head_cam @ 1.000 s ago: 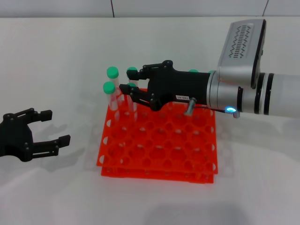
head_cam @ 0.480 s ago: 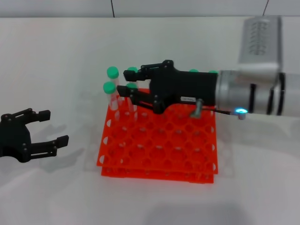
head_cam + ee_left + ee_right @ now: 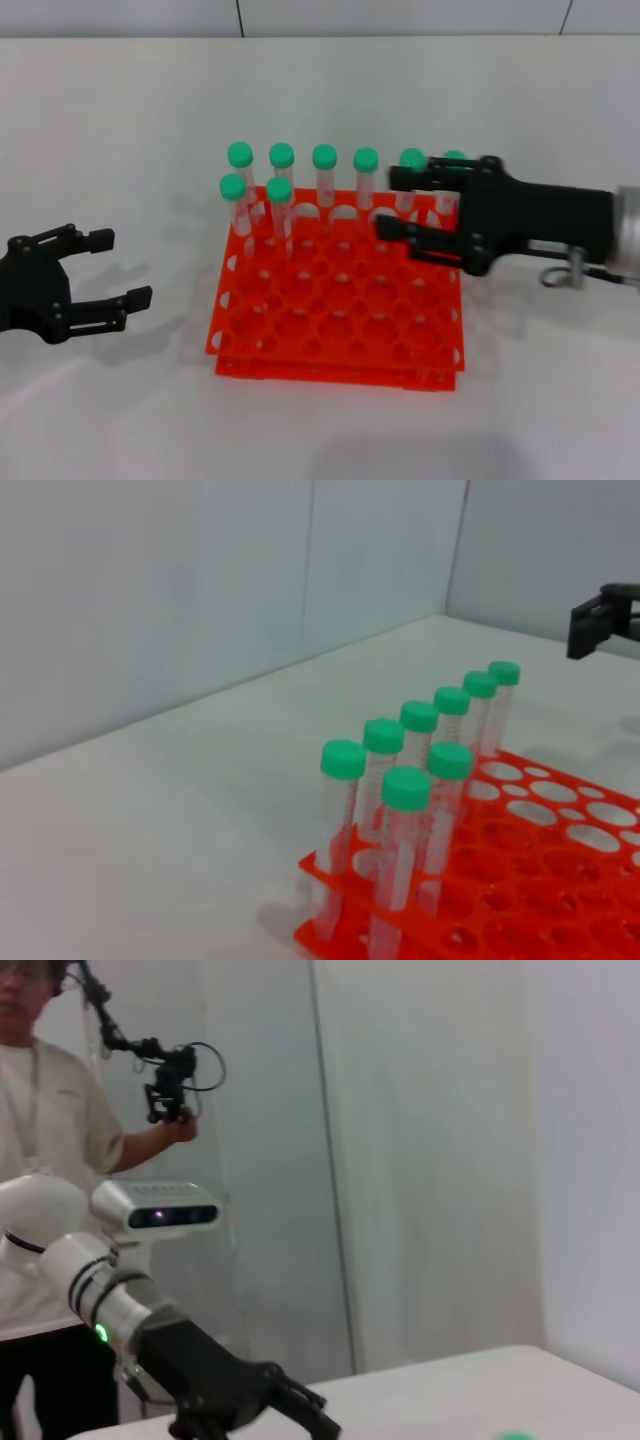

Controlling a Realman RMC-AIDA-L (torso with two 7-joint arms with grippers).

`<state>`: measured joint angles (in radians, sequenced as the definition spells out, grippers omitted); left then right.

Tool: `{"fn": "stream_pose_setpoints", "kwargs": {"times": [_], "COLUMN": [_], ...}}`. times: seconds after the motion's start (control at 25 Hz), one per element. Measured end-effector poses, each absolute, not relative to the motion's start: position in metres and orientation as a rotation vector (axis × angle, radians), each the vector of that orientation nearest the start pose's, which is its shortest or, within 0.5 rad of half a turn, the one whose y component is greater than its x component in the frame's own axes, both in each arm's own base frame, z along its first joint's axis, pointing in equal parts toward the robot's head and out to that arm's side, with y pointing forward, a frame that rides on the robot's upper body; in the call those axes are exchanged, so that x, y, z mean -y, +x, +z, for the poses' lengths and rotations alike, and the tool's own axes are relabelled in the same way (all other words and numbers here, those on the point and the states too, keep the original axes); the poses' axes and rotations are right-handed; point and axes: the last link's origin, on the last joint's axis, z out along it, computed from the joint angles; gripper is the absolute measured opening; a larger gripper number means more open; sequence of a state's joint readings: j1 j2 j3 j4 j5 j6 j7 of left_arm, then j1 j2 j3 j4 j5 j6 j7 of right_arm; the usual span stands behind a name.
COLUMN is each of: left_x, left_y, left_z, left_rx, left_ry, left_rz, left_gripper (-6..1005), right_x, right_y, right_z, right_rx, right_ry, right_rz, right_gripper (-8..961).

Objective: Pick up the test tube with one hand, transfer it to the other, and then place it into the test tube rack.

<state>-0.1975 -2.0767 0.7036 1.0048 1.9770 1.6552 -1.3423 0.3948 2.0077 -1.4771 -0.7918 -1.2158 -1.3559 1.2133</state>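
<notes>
**Trainee:** Where is the test tube you had me move?

**Lead:** Look at the orange test tube rack (image 3: 340,310). You have eight green-capped tubes standing upright in it: six along the far row and two in the next row at the rack's left end. The nearer-row tube (image 3: 279,212) beside the left corner one looks to me like the one just seated, though all eight look alike, so I can't be sure.

**Trainee:** And the grippers?

**Lead:** Your right gripper (image 3: 400,205) hovers over the rack's far right corner, jaws spread with nothing between them. It reads as released and clear of the caps. Your left gripper (image 3: 115,270) hovers over the table well to the left of the rack, fingers apart and holding nothing too.

**Trainee:** Why do the tubes stand so straight?

**Lead:** The rack's two tiers hold each tube at two heights, so none of them can lean.

**Trainee:** So what's left?

**Lead:** I'd judge the placing done.
</notes>
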Motion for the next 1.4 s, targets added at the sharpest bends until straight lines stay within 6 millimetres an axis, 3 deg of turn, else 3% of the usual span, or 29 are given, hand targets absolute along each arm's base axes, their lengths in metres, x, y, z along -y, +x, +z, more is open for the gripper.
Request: {"fn": "stream_pose_setpoints", "kwargs": {"times": [0.04, 0.36, 0.48, 0.68, 1.4], "left_x": [-0.257, -0.258, -0.258, -0.256, -0.261], "left_y": [-0.323, -0.314, -0.31, -0.307, -0.297], "left_z": [0.059, 0.058, 0.059, 0.059, 0.057], "left_rx": [0.556, 0.506, 0.492, 0.486, 0.482], "left_ry": [-2.604, -2.664, -2.69, -2.731, -2.83], "left_rz": [-0.488, -0.526, -0.543, -0.58, -0.585], "left_gripper": [880, 880, 880, 880, 880], "right_x": [-0.316, -0.298, -0.294, -0.29, -0.285], "right_y": [0.207, 0.251, 0.258, 0.264, 0.275], "right_z": [-0.023, -0.013, -0.013, -0.014, -0.011], "right_rx": [-0.247, -0.32, -0.348, -0.34, -0.341], "right_ry": [-2.729, -2.66, -2.661, -2.68, -2.744], "right_rz": [0.971, 0.927, 0.915, 0.893, 0.82], "right_gripper": [346, 673, 783, 861, 861]}}
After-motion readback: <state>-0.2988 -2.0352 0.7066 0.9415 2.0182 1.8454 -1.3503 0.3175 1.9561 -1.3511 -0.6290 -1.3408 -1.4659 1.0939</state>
